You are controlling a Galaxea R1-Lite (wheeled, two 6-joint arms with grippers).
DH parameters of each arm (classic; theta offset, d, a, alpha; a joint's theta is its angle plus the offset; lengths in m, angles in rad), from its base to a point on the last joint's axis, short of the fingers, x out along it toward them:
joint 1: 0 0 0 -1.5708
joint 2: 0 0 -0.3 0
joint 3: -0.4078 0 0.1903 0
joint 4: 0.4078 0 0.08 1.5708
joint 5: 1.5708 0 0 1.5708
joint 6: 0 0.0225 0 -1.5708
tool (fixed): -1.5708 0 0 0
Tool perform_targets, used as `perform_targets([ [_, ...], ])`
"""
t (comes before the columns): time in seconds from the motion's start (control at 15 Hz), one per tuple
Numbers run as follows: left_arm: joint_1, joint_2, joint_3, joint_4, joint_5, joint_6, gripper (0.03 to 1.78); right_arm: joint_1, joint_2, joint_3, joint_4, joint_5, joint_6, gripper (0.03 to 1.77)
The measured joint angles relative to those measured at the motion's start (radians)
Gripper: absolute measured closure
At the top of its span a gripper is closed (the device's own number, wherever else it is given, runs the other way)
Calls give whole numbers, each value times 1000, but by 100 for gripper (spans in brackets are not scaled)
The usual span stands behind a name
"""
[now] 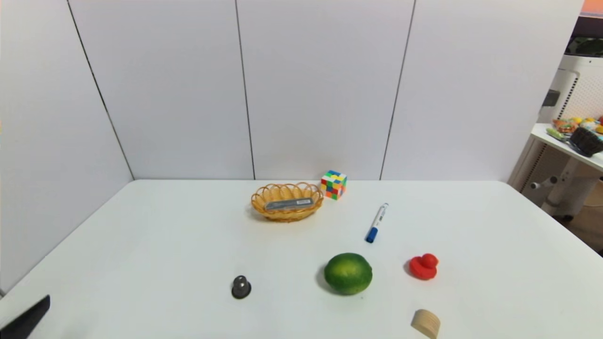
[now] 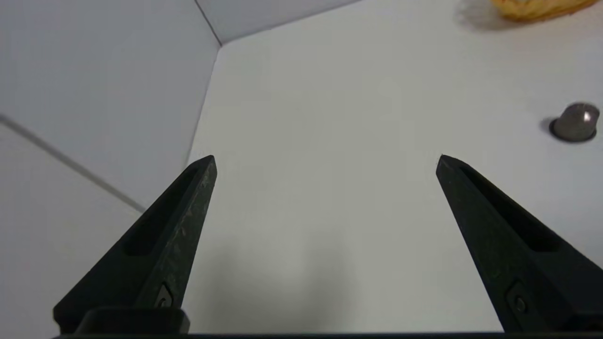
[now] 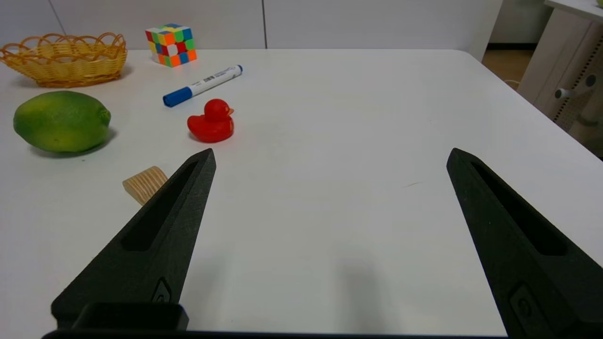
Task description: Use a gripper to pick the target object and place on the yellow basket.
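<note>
Yellow wicker made up the one basket (image 1: 287,215), and one grey bar (image 1: 289,204) lay inside it. One puzzle cube (image 1: 333,184), one marker (image 1: 377,223), one green fruit (image 1: 348,273), one red duck (image 1: 423,266), one wooden block (image 1: 426,323) and one dark metal knob (image 1: 241,287) sat on the tabletop (image 1: 179,249). Two claws were there: the left claw (image 2: 326,162), wide and holding nothing, hovered over the tabletop's near left, well apart from the bar; the right claw (image 3: 331,155) was parked wide over the near right.

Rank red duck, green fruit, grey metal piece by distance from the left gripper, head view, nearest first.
1. Grey metal piece, right of the open left gripper
2. Green fruit, farther right
3. Red duck, right of the fruit
</note>
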Motion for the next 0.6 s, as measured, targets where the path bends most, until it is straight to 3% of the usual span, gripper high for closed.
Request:
perform_targets([
  [0.27, 5, -191, 293, -129, -3, -33, 12, 0, 0, 0, 0, 0, 0, 10],
  [0.4, 13, -219, 361, -215, -46, -33, 12, 0, 0, 0, 0, 0, 0, 10],
  [0.6, 101, -243, 388, -164, -145, -38, 12, 0, 0, 0, 0, 0, 1, 10],
])
